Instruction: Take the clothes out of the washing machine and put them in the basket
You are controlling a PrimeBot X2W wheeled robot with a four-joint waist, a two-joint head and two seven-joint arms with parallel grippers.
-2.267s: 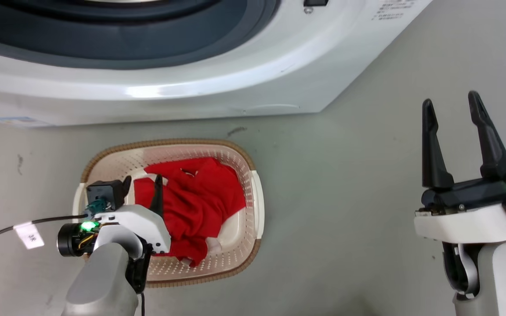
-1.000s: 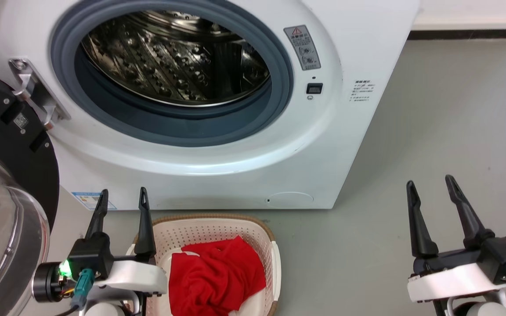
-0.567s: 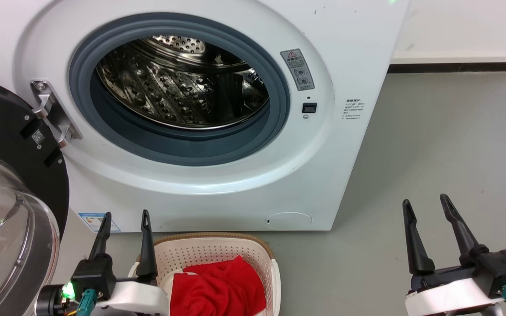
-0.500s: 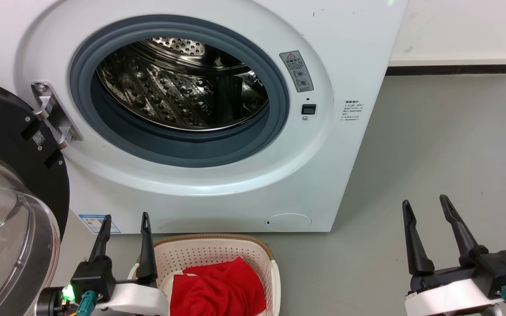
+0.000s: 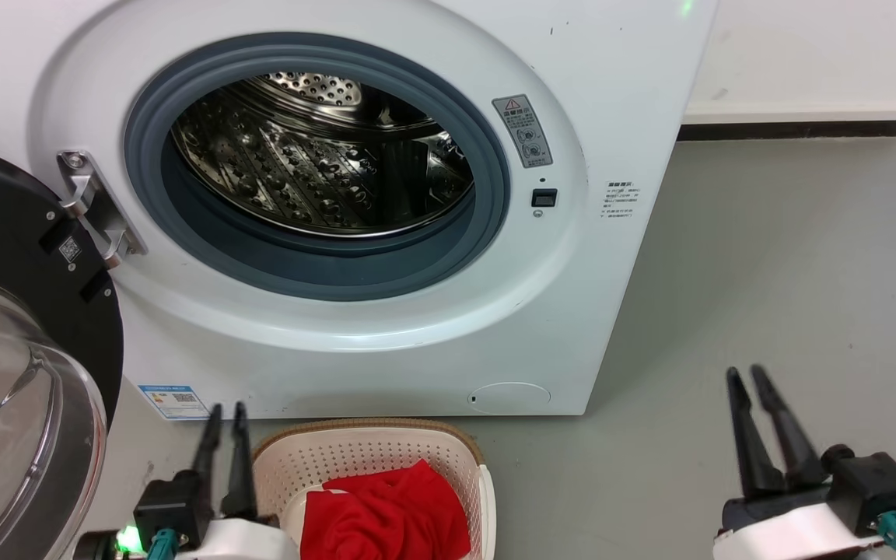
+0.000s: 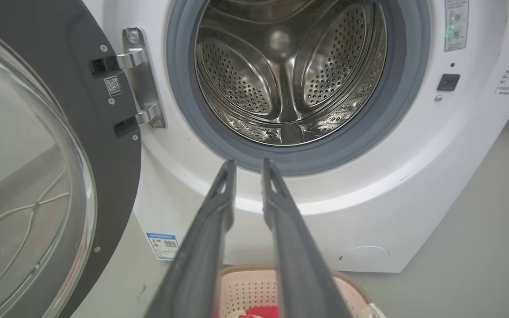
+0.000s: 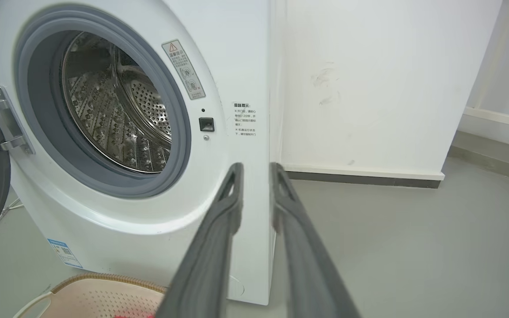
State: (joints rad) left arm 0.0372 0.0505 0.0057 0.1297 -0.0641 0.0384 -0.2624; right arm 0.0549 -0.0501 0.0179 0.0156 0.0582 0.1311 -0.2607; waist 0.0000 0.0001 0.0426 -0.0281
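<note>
From the head view, the washing machine [image 5: 635, 93] stands in front of me with its door [image 5: 12, 257] swung wide to my left. What I can see of the steel drum [image 5: 316, 171] holds no red. The clothes [image 5: 386, 513] lie heaped in the basket [image 5: 370, 426], which sits on the floor [image 5: 806, 272] just before the machine's base. My left end effector [image 5: 227, 408] hangs beside the basket's left rim, fingers drawn almost together and gripping nothing. My right end effector [image 5: 745, 373] is well off to the right over bare floor, equally narrow and empty. In the left wrist view the fingers point up at the lower lip of the grey gasket [image 6: 184, 110]. Past them the drum's back wall and paddles shine bare, with a sliver of red at the bottom edge, inside the basket. In the right wrist view I see the porthole at a slant, the white wall [image 7: 369, 88] beyond the machine's corner, and a piece of basket rim low at the left. I judge the unloading all but finished, so the step in hand is a check. The drum floor just behind the gasket lip is partly hidden, and a small garment could lie there, so I should look there first. If something turns up, I must spread the fingers before reaching in, keeping clear of the hinge and the door glass.
</note>
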